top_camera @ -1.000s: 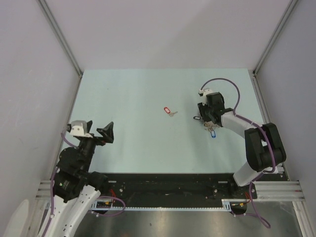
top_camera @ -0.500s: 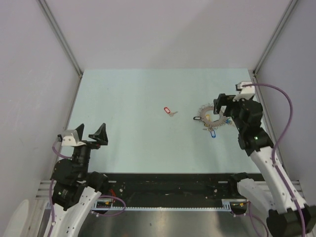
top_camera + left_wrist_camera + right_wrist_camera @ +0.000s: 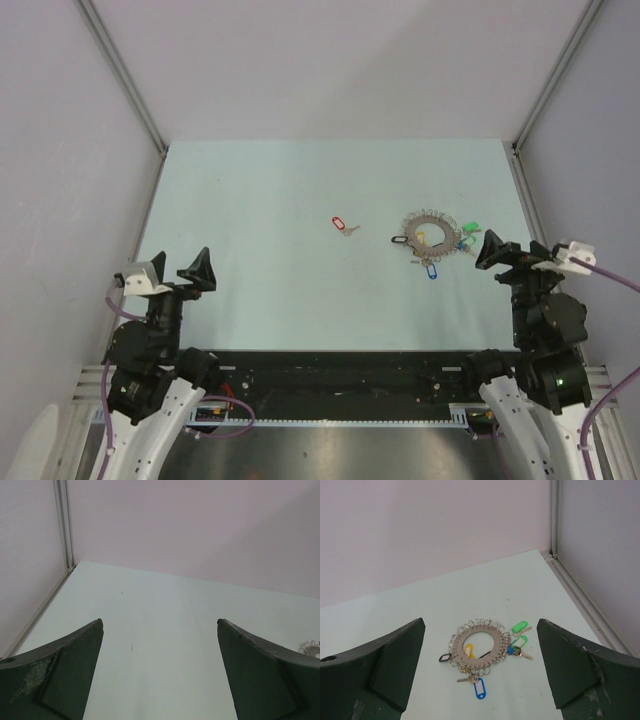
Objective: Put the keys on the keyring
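The loose red-tagged key (image 3: 342, 224) lies on the table (image 3: 250, 190), left of the keyring (image 3: 434, 237), its long axis seemingly left-right. The right gripper (image 3: 507, 256) is about as near as the left gripper (image 3: 178, 272). Both gape wide, empty.

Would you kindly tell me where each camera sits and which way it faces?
Top external: fixed above and behind the robot, looking down on the table, keyring and red-tagged key; left arm and right arm show at the bottom.
Left wrist: low, near left, facing across the table to the far wall; its open jaws frame the view.
Right wrist: low, near right, facing the keyring and far right corner; its open jaws show.
Shared: top external and right wrist both show the keyring.
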